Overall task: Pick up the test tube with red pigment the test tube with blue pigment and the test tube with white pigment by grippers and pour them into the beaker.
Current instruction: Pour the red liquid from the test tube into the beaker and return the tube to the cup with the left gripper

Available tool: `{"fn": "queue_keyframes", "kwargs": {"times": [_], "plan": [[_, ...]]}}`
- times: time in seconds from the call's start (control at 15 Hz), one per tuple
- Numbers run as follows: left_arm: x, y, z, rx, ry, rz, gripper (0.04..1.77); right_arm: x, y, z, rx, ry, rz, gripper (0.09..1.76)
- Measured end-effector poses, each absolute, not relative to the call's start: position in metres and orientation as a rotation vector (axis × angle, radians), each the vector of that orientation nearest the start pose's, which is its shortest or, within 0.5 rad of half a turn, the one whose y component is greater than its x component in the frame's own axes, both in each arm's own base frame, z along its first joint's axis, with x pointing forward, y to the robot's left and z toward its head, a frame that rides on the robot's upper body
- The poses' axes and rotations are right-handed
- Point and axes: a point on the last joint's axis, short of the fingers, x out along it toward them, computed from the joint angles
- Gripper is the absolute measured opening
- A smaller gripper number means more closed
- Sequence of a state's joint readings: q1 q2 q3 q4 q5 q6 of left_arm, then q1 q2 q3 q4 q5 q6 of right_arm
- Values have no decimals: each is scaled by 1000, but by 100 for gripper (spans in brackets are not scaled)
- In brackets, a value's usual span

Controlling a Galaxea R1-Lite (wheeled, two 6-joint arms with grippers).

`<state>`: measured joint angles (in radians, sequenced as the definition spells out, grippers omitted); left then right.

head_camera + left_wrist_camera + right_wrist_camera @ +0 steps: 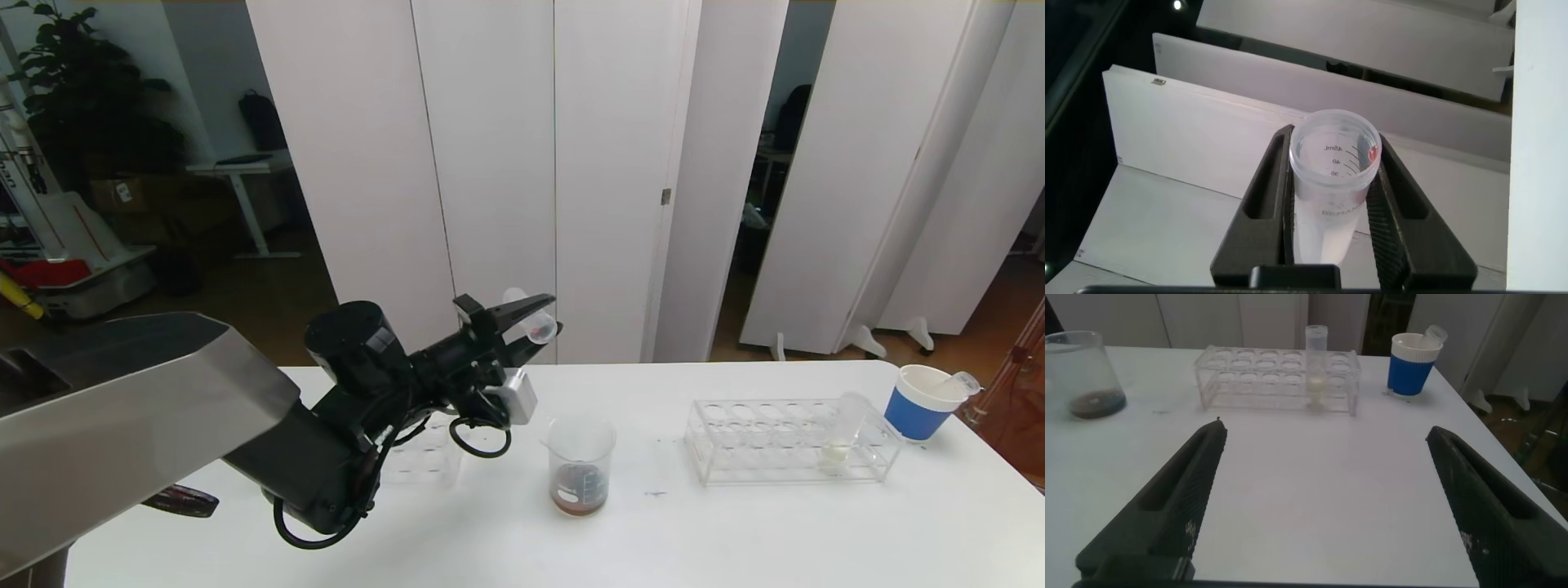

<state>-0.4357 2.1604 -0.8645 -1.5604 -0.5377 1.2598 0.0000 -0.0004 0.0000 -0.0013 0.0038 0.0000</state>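
Note:
My left gripper [545,317] is raised above the table, up and to the left of the beaker [581,465], and is shut on a clear test tube [532,318]. In the left wrist view this tube [1333,175] sits between the two black fingers [1264,192] with its open mouth facing outward. It looks empty apart from a red drop at the rim. The beaker [1082,376] holds a shallow brown-red layer. The test tube with white pigment [841,433] stands in the right rack [759,441]. My right gripper [1323,433] is open low over bare table. The test tube with blue pigment is out of view.
A white paper cup with a blue sleeve [918,404] stands at the table's far right corner with a clear tube leaning in it. A second clear rack [420,461] sits behind my left arm. White partition panels stand behind the table.

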Motion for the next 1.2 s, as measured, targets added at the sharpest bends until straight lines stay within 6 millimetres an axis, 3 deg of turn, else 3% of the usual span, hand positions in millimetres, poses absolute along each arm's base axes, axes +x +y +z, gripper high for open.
{"fn": "queue_keyframes", "kwargs": {"times": [0.33,0.6,0.8,1.2], "plan": [[336,-166,137,1167,-766,-604,59,-23,0,76,0,-2,4,175],[326,-165,144,1147,-490,-451,59,-23,0,76,0,-2,4,175],[306,-179,156,928,-208,-360,59,-23,0,76,0,-2,4,175],[279,-181,191,555,6,-297,59,-23,0,76,0,-2,4,175]]}}
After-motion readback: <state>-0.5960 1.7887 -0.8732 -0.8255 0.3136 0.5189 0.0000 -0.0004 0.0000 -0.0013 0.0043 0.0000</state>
